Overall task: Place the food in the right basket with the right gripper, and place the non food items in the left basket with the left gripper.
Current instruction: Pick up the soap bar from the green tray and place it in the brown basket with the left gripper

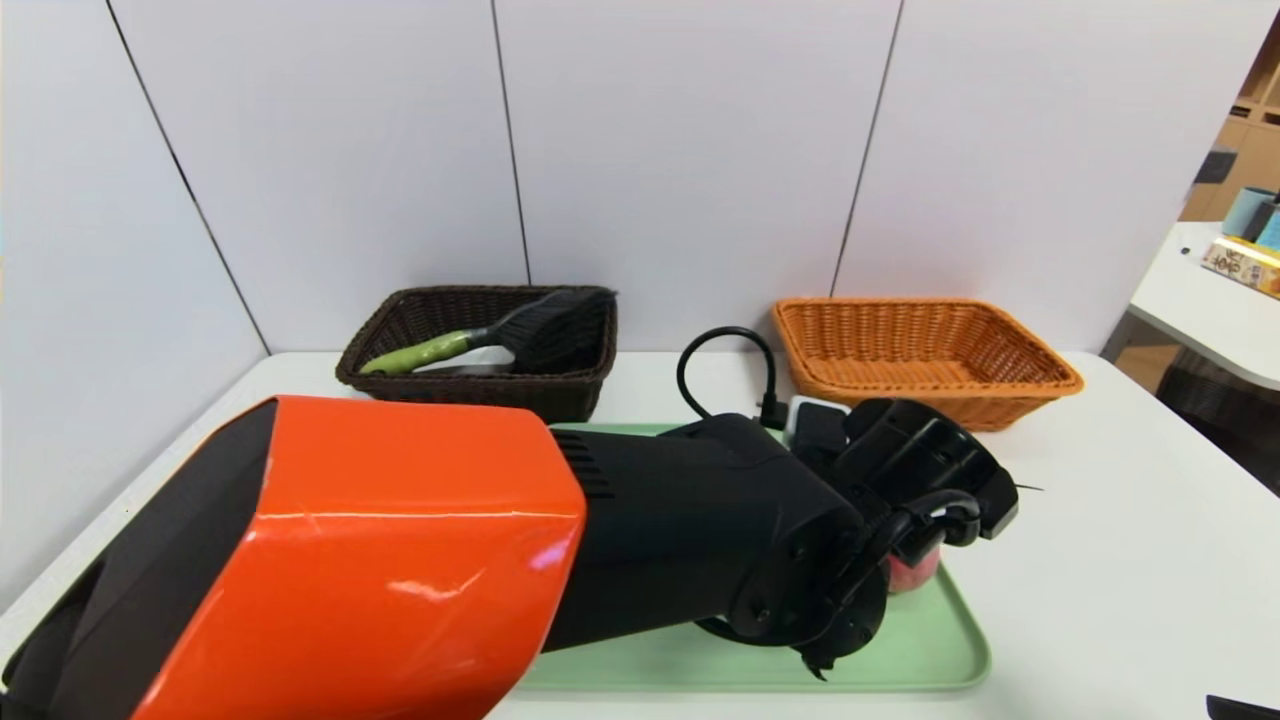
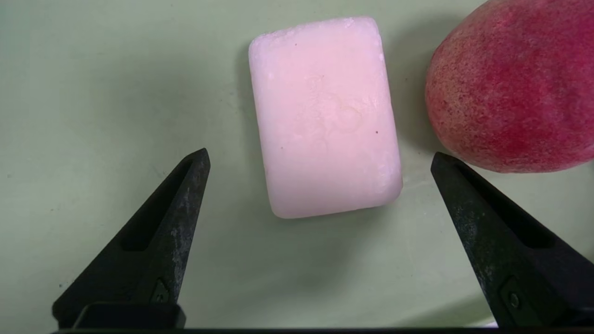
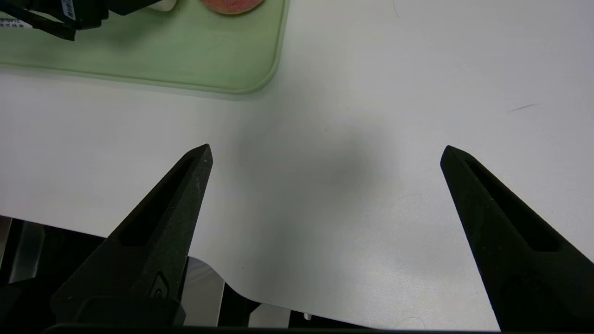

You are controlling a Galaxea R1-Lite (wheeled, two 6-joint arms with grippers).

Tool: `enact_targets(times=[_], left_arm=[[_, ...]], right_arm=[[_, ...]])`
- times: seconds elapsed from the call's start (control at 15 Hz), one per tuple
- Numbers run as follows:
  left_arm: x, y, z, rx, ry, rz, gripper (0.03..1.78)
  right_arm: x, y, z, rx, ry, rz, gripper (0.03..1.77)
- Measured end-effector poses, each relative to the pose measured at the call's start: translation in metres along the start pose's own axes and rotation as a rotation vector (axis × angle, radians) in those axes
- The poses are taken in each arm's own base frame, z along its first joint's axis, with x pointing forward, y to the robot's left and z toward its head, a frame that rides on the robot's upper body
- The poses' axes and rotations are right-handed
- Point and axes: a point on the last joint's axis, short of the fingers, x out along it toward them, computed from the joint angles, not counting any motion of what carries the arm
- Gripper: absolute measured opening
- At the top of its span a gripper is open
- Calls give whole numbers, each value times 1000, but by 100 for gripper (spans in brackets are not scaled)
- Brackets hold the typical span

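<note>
The small white bar lies flat on the green tray, with the red-pink peach close beside it. My left gripper hovers open over the bar's near end, a fingertip on each side and apart from it. In the head view the left arm covers the bar; a sliver of the peach shows under the wrist. The dark brown basket holds the green-handled brush and the white box. The orange basket holds nothing I can see. My right gripper is open over bare table near the front edge.
The tray sits mid-table in front of both baskets. A black cable loop rises behind my left wrist. A second white table with small items stands far right. White wall panels close the back.
</note>
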Motion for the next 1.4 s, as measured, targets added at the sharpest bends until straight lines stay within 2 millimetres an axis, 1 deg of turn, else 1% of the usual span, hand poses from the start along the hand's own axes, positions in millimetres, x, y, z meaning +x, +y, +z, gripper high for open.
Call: enact_targets(times=[0.33,0.87,1.4], left_arm=[[9,0,0,1,6,11,169],[20,9,7,-15,-2,32,169],[32,6,5,-12,5,41,169]], right_arm=[[0,0,-1,5,2,-5,170],[-3,0,-4,6,-10,-8,170],[-5,0,-8,6,-19,-8,170]])
